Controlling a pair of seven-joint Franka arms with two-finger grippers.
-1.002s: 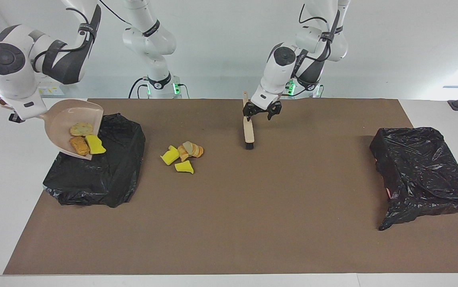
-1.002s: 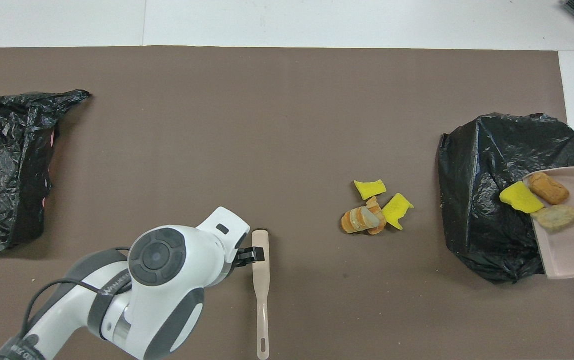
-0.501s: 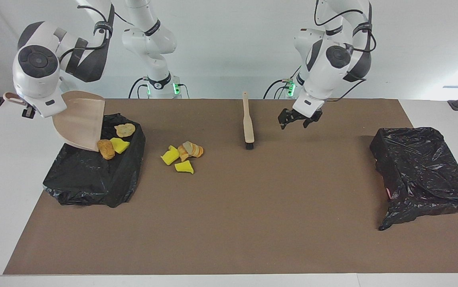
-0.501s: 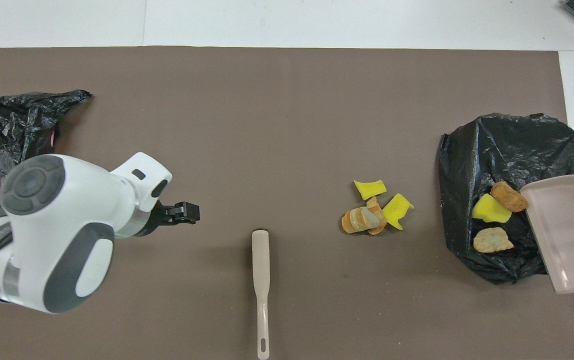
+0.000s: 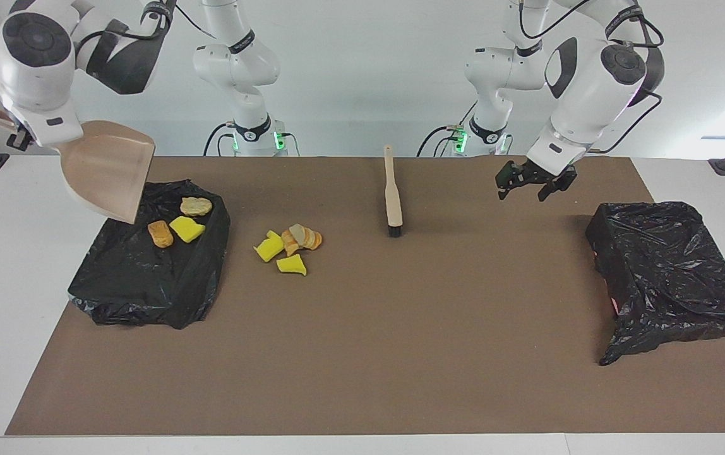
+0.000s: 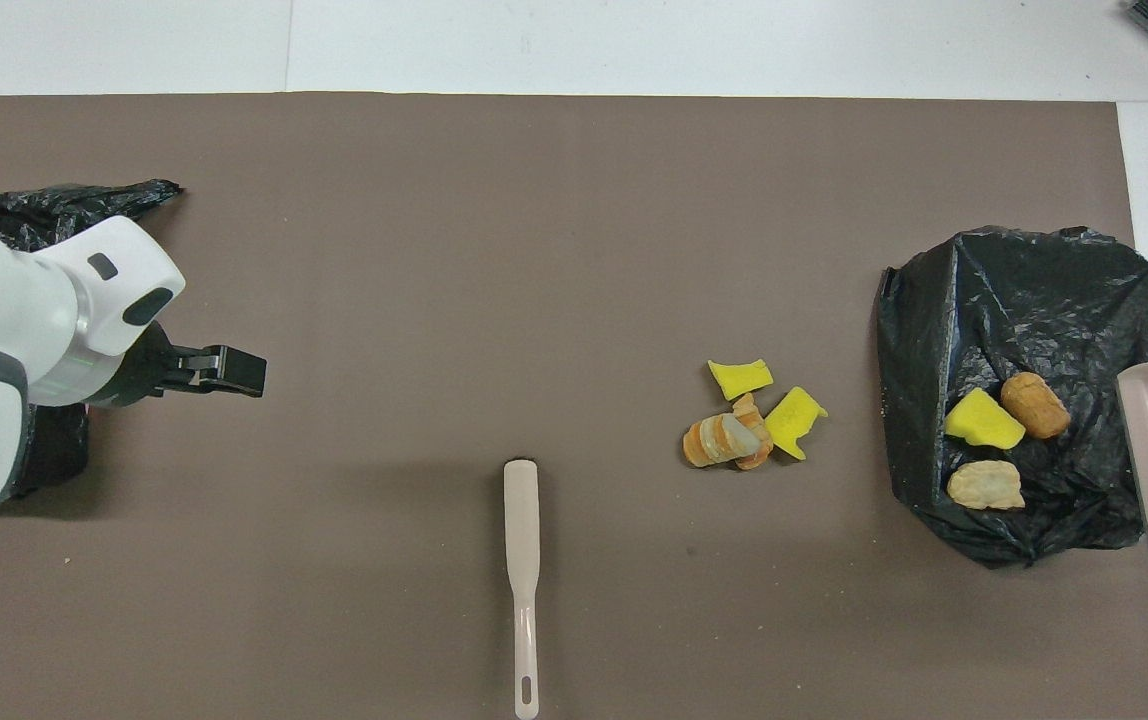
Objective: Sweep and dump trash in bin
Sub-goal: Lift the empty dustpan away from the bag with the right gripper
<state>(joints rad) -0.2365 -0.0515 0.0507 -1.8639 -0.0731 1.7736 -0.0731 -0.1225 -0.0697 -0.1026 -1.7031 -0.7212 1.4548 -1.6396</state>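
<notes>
Trash dumped in the bin; more trash lies beside it.
Dustpan is gripped, tilted over the bin, by the right end effector; the left end effector hangs open, brush unheld.

Bright, even light — soft shadows, sharp focus — mild glare on bin liners.

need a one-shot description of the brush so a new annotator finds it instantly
Start from the brown mat that covers the table. Near its middle, on the edge nearest the robots, lies the brush, alone and flat, with no gripper touching it. It is a long thin beige handle with a short black bristle tip, unlike the yellow and tan trash pile beside it, toward the right arm's end.
</notes>
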